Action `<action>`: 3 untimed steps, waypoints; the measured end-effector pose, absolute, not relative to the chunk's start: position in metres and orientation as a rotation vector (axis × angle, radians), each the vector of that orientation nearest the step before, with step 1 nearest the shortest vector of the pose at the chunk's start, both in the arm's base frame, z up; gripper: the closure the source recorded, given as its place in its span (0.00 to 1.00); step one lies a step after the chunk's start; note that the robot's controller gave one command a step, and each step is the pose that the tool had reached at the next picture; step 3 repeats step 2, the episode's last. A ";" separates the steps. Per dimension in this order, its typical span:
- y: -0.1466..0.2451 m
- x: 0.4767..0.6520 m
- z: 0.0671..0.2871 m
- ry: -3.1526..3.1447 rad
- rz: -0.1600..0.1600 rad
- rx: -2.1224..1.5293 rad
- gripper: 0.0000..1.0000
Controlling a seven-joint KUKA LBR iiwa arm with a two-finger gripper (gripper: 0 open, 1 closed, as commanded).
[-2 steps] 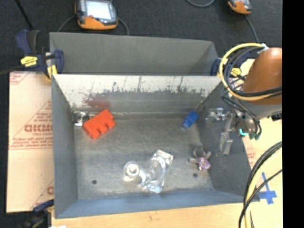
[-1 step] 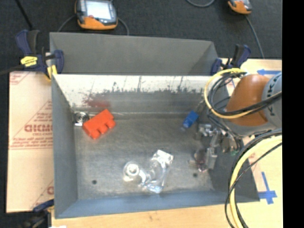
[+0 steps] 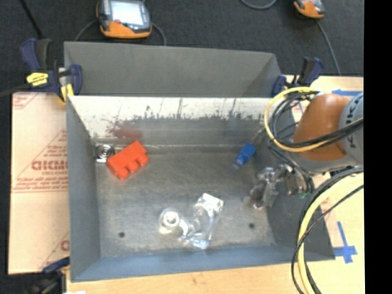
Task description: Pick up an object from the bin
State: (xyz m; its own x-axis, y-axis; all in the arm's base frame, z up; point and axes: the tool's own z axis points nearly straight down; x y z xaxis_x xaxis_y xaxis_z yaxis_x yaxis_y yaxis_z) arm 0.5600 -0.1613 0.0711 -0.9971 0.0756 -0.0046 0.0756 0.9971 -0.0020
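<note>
Pick status, bin [image 3: 184, 179]: not done; claw [image 3: 264, 192] low at right wall, grip state n/k, no obj. seen held; blue piece [image 3: 245, 154] nearest, orange block [image 3: 127, 159] untouched.

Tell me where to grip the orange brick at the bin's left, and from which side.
Likely from straight above, closing across the orange brick's long flat sides: it lies slantwise, with room along both. Stay clear of the small metal piece beside its left end.

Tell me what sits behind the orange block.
A small silvery piece shows at the orange block's left rear corner, by the bin wall. Anything under the block is covered.
</note>
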 end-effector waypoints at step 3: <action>-0.123 0.584 0.350 3.110 -0.002 0.324 1.00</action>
